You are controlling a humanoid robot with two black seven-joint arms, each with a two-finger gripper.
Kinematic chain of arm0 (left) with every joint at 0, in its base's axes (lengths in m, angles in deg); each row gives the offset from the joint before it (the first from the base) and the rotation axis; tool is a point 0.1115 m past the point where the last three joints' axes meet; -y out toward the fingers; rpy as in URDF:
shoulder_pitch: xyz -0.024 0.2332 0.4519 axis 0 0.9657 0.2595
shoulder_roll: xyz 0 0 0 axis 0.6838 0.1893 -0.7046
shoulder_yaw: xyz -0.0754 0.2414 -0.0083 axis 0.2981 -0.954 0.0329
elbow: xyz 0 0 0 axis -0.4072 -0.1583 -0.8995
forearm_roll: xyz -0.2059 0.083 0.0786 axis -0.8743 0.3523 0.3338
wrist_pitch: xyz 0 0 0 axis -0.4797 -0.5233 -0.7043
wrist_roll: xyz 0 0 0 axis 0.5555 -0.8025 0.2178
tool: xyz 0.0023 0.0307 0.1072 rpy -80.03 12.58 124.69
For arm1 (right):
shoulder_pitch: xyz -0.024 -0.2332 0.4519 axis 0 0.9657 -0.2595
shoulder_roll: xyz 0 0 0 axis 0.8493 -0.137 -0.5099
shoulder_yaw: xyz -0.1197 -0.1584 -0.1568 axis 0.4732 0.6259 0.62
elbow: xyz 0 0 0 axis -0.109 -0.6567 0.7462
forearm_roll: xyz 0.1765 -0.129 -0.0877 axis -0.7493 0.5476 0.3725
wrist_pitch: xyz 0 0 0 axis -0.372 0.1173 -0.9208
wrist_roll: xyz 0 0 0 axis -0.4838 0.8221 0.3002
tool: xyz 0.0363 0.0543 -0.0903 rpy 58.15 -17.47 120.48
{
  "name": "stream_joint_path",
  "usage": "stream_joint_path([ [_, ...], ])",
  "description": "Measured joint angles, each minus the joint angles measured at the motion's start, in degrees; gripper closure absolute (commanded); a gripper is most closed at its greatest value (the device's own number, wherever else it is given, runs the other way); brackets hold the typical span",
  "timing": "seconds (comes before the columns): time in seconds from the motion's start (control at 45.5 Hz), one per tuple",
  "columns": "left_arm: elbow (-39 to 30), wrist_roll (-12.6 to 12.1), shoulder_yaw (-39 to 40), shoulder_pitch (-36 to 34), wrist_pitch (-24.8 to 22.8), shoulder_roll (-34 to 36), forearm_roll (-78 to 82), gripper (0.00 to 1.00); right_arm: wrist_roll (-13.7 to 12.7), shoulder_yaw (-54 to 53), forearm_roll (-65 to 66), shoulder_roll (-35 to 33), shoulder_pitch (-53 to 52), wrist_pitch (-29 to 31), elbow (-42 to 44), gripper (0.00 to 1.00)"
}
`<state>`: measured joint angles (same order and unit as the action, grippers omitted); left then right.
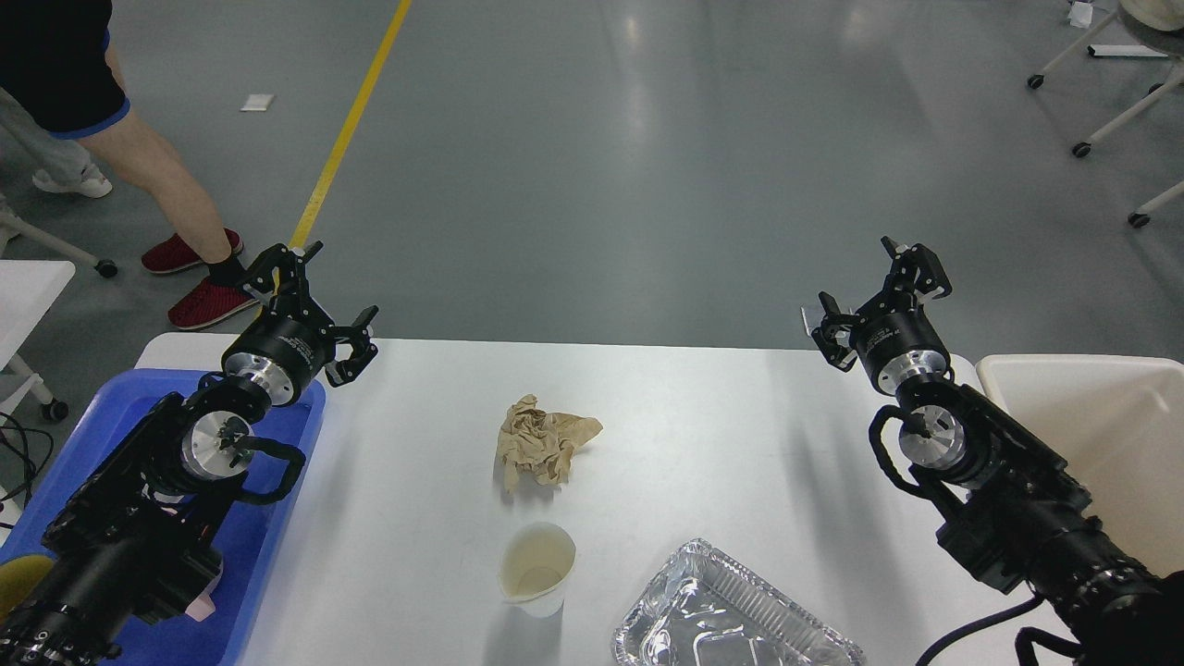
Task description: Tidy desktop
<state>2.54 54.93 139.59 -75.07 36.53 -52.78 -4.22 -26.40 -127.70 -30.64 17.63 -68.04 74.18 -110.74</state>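
Note:
The white-grey desktop [703, 435] fills the lower middle of the head view. On it lie a crumpled brown paper napkin [541, 444] at the centre, a white paper cup [536, 569] nearer me, and a silver foil tray [731, 615] at the front edge. My left gripper [314, 291] is open and empty, raised above the table's far left corner by the blue tray [277, 481]. My right gripper [879, 291] is open and empty, raised above the far right edge.
A white bin [1101, 435] stands at the table's right. The blue tray holds a pink item [199, 592] and something yellow [18, 578]. A person's legs in red shoes [199, 296] stand on the floor at far left. Wheeled furniture legs [1101, 120] are at top right.

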Motion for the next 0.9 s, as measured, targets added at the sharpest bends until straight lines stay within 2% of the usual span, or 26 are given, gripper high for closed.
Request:
stream_joint_path([
  [0.307, 0.0, 0.5, 0.2, 0.0, -1.3, 0.2, 0.0, 0.03, -0.1, 0.0, 0.0, -0.1, -0.5, 0.0, -0.2, 0.00],
  [0.461, 0.0, 3.9, 0.0, 0.0, -2.5, 0.2, 0.1, 0.03, -0.2, 0.0, 0.0, -0.1, -0.6, 0.0, -0.9, 0.00],
  [0.615, 0.0, 4.8, -0.4, 0.0, -2.6, 0.1, 0.2, 0.03, -1.1, 2.3, 0.9, -4.5, -0.4, 0.0, -4.2, 0.00],
  [0.769, 0.0, 4.8, -0.5, 0.7, -2.6, 0.0, 0.2, 0.03, -4.8, 12.3, 2.3, -13.1, -0.2, 0.0, -12.0, 0.00],
  [0.9, 0.3, 4.9, -0.5, 0.8, -2.6, 0.1, 0.1, 0.03, -9.7, 23.7, 2.4, -23.2, -1.0, 0.0, -21.7, 0.00],
])
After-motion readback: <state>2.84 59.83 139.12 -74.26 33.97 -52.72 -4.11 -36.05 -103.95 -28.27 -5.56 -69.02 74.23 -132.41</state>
